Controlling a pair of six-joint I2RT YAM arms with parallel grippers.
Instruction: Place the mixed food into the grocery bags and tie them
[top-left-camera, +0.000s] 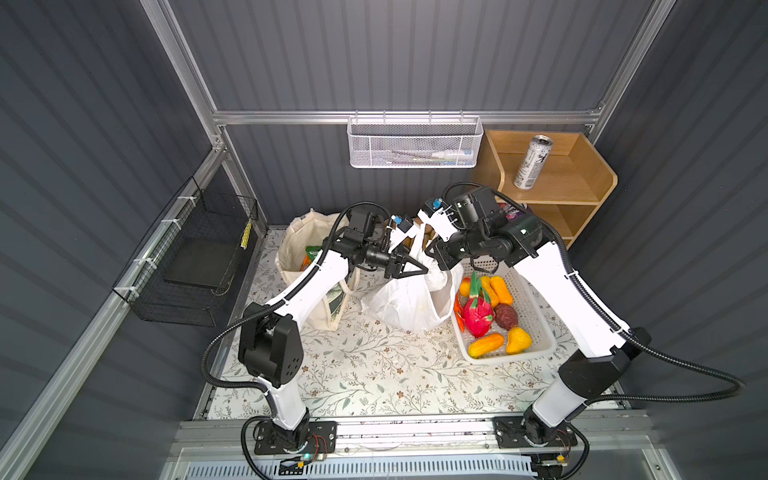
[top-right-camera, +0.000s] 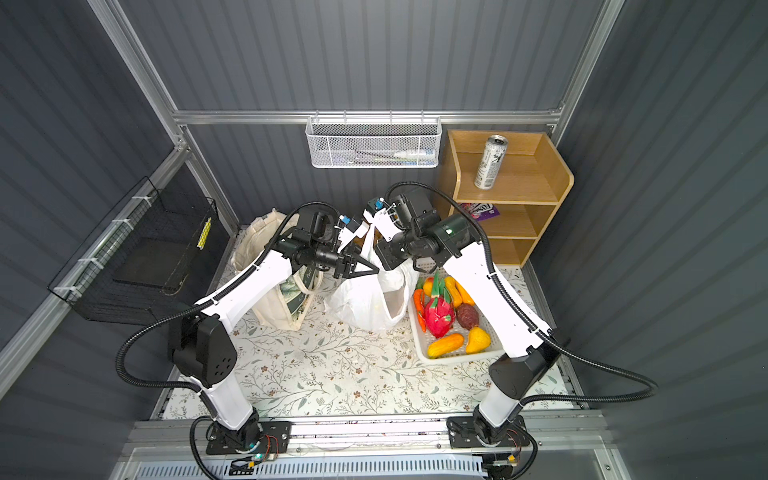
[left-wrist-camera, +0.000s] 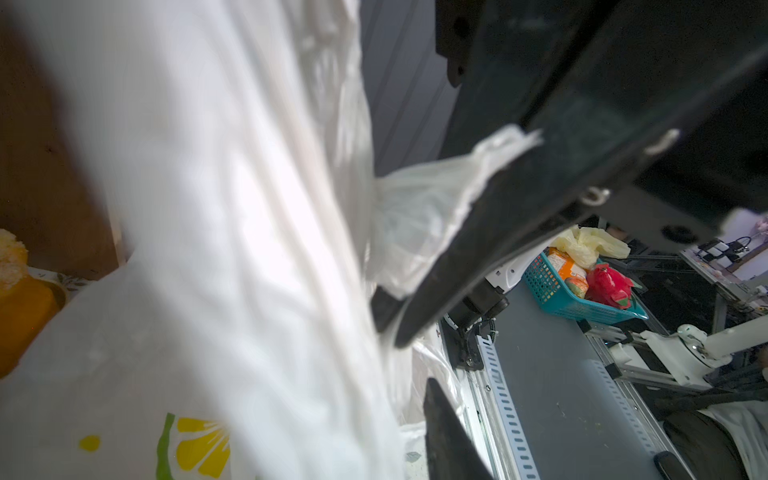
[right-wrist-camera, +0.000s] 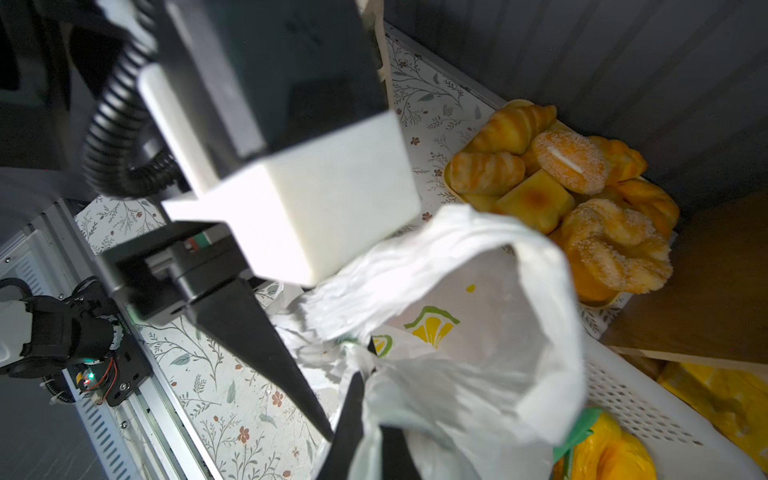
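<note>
1. The cloth bag (top-left-camera: 291, 266) is soft and cream. It stands open on the left, with a green packet (top-left-camera: 312, 250) inside.
2. The left gripper (top-left-camera: 419, 270) has pointy black fingers, a little apart. Crinkly plastic brushes one finger.
3. The plastic bag (top-left-camera: 407, 303) is thin and white. It sits mid-table, just beside the holey basket (top-left-camera: 511, 357).
4. The right gripper (right-wrist-camera: 368, 432) pinches the plastic bag's top tight.
5. The shiny can (top-left-camera: 532, 162) stands on the wooden shelf (top-left-camera: 582, 183). The flowery table (top-left-camera: 374, 374) is bare in front.

Couldn't make out any proper text anywhere. Spotted black lettering on the silver can (top-left-camera: 532, 162), pale letters on a purple packet (top-right-camera: 480, 209) in the shelf (top-right-camera: 536, 232), some print on the tote (top-right-camera: 286, 309), too blurry to read tbh.
</note>
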